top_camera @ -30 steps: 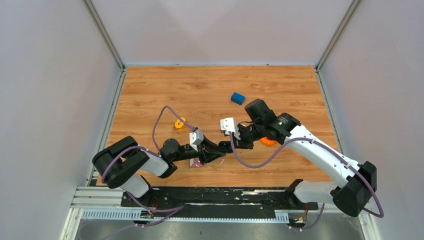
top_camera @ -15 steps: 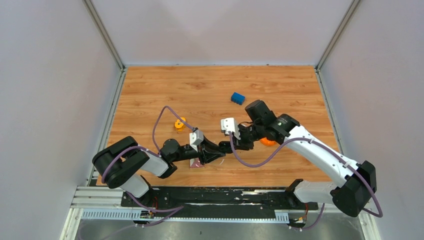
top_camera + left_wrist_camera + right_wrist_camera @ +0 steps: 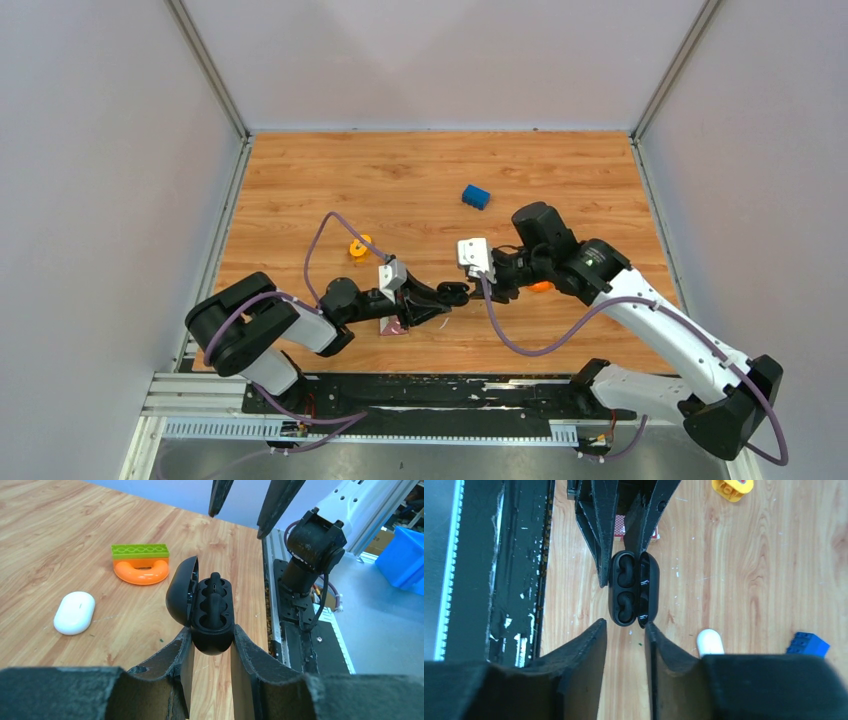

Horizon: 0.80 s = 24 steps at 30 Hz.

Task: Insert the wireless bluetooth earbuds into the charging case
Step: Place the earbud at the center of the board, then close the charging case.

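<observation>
Wood bench (image 3: pixel 420 170), pale walls (image 3: pixel 100 200).
Left pincer (image 3: pixel 211 632) grips open black case (image 3: pixel 626 587); right pincer (image 3: pixel 625 625), open, poised at its 3 o'clock.

Legible text, labels, brands, numbers: none found.
- Red-dotted card (image 3: pixel 392 327), lying under the left gripper (image 3: pixel 211 630): print too small to read.
- Black charging case (image 3: pixel 207 610), lid open, clamped between that gripper's fingers: no readable marking.
</observation>
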Tool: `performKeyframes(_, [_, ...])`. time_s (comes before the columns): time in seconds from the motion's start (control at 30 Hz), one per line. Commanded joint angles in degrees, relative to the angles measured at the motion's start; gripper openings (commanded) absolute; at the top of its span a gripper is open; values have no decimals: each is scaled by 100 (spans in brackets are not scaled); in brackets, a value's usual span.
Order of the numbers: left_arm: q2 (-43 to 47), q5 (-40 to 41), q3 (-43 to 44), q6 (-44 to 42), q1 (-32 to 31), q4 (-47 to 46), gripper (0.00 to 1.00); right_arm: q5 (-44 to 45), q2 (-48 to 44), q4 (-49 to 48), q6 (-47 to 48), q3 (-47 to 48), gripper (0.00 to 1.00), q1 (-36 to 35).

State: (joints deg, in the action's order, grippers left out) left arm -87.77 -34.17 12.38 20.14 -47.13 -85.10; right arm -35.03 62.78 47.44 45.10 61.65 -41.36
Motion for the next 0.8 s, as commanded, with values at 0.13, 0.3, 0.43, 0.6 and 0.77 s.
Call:
performKeyframes(0.13, [-84,-185,125,-32,-6,-692,0,-222,51,-522,-133,-278,51,317])
performKeyframes(0.3, [-67,-231,132,-11,-5,-692,0,-332,319,-473,-91,-184,53,345])
performKeyframes(0.43, [-54,-254,139,-1,-6,-692,0,-446,449,-464,-80,-221,53,345])
performKeyframes(0.6, [-61,-287,150,15,-6,-688,0,-438,562,-508,-169,-200,53,343])
performKeyframes(0.77, [-97,-333,176,50,-6,-692,0,-514,682,-451,-254,-120,53,344])
